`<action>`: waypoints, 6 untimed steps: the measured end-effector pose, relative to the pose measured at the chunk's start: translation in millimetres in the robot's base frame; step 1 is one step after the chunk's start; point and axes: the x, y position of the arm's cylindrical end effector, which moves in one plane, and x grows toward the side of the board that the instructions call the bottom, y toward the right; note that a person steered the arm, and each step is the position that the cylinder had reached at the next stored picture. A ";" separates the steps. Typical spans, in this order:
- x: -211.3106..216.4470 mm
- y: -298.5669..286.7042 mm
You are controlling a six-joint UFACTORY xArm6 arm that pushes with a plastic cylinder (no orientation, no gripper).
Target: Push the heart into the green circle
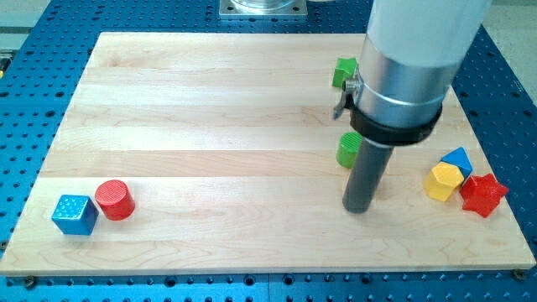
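Note:
A green round block (347, 149), the green circle, stands right of the board's middle, partly hidden behind my rod. My tip (359, 209) rests on the board just below and slightly right of it. A yellow block (442, 181) sits further to the view's right; its outline is chunky and I cannot tell whether it is the heart. It touches a blue triangle (458, 159) and a red star (482, 194). No other heart shape shows. The rod stands between the green circle and the yellow block.
A second green block (343, 73) near the view's top is partly hidden by the arm's body. A blue cube (74, 214) and a red cylinder (114, 200) sit at the lower left. The wooden board (210, 126) lies on a blue perforated table.

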 end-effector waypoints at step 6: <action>-101.6 -23.7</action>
